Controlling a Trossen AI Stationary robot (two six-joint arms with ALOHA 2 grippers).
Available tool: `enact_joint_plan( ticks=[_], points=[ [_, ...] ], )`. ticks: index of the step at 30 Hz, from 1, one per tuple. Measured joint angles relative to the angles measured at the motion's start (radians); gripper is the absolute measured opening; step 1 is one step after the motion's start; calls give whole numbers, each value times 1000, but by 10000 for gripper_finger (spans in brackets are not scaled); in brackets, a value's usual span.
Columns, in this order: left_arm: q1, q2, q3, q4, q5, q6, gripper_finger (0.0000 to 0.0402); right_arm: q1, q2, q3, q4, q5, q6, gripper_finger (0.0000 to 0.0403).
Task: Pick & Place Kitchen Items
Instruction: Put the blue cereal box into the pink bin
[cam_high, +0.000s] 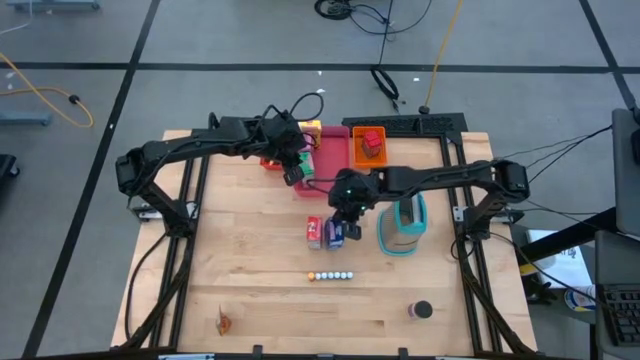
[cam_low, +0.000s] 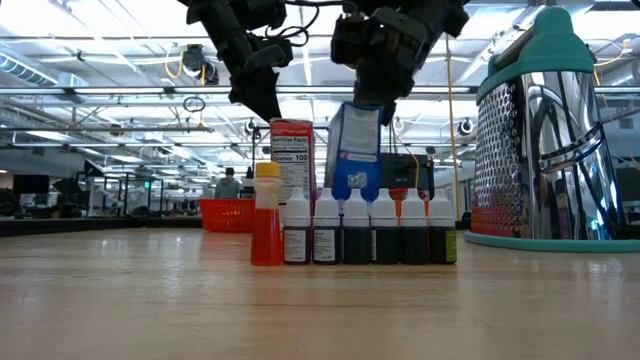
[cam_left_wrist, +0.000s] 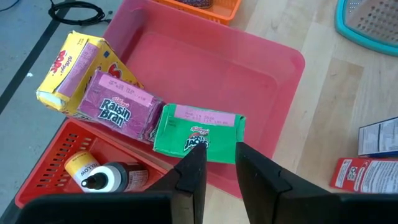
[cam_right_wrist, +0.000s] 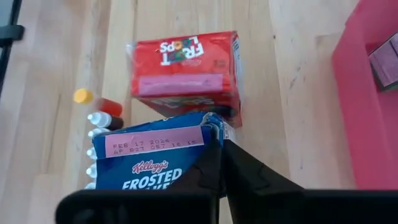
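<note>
My right gripper (cam_right_wrist: 219, 152) is shut on a blue Frosted Flakes box (cam_right_wrist: 152, 163) at the table's middle, beside a red Froot Loops box (cam_right_wrist: 185, 71) that stands on the table. A row of tiny bottles (cam_low: 355, 228) stands nearer the near edge. My left gripper (cam_left_wrist: 221, 163) is open just above a green Apple Jacks box (cam_left_wrist: 198, 132) that leans on the pink tray's (cam_left_wrist: 249, 74) wall. I cannot tell whether it touches the box. A purple Raisin Bran box (cam_left_wrist: 121, 107) and a yellow box (cam_left_wrist: 69, 70) lie beside the green one. My right gripper pinches the blue box by its top edge at one corner (cam_right_wrist: 208, 134), between the two fingers, coming from above and pointing down. The box hangs nearly upright (cam_low: 355, 150). The bottles hide its lower end in the low view, so whether it is lifted clear does not show.
A teal-and-metal grater (cam_high: 403, 225) stands right of the right gripper. The orange tray (cam_high: 352, 152) at the far edge holds a red block (cam_high: 372, 143). A red basket (cam_left_wrist: 56, 163) holds small bottles. A dark can (cam_high: 420, 310) and a small reddish thing (cam_high: 223, 321) sit near the near edge.
</note>
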Motion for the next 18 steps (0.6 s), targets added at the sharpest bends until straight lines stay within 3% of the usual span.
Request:
enact_joint_plan(
  ticks=[6,12,18],
  points=[
    [-2,0,0,3,11,2,88,-16,-83,0,-31,55,-11,1],
    [-29,0,-1,94,166,82,88,-55,-210,0,-46,93,-22,1],
    [-69,0,-1,175,259,177,88,-101,-308,2,-50,131,-33,1]
  ],
)
